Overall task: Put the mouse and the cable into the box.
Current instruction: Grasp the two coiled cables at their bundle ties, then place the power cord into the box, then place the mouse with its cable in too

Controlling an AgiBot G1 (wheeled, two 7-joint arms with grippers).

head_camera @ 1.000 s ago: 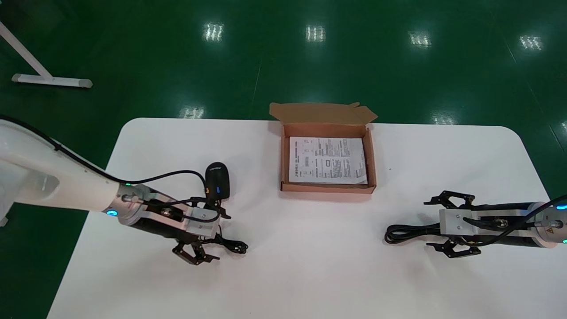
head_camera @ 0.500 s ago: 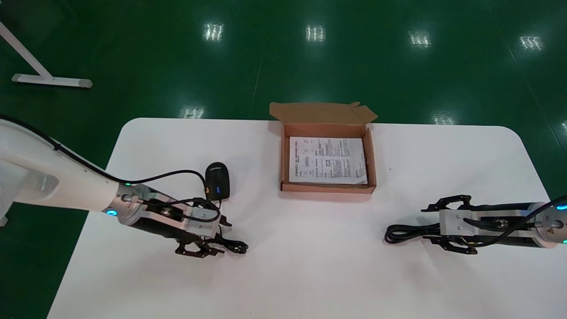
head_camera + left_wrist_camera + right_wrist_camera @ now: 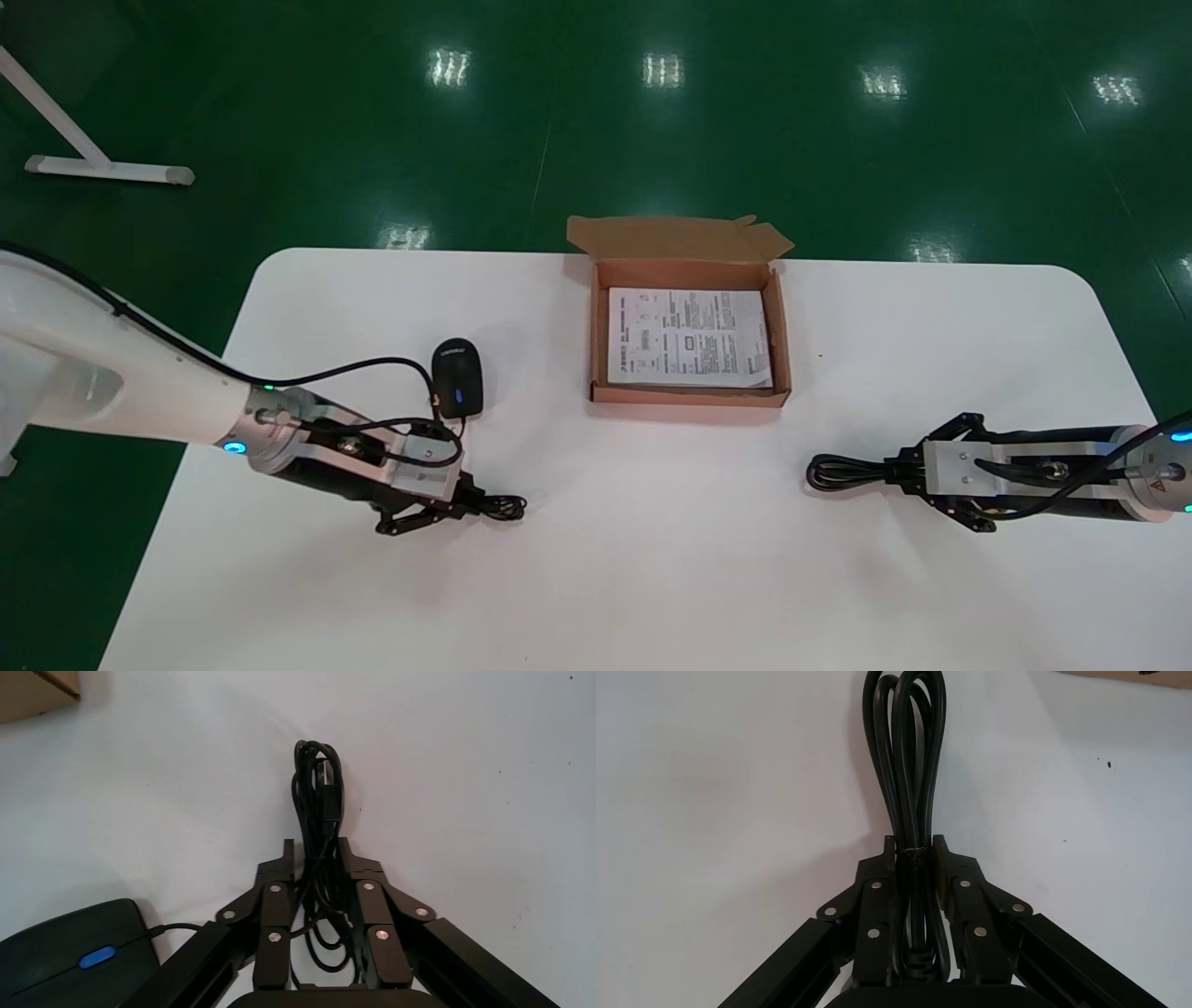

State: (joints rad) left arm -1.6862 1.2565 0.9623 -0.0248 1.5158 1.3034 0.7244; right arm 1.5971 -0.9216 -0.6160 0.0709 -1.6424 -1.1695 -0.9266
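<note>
The left end effector [image 3: 468, 504] is clenched on the bundled cord [image 3: 318, 790] lying on the tabletop [image 3: 652, 559], with the mouse [image 3: 457, 377] just beside it. The right end effector [image 3: 900, 473] grips the cable [image 3: 905, 741], well apart from the box [image 3: 689, 397].

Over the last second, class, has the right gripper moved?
Yes. The right gripper has shut on the cable; measured against the box, it has not otherwise travelled across the table.

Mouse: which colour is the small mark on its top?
The mark is blue, on a black mouse; the left wrist view shows it best.
</note>
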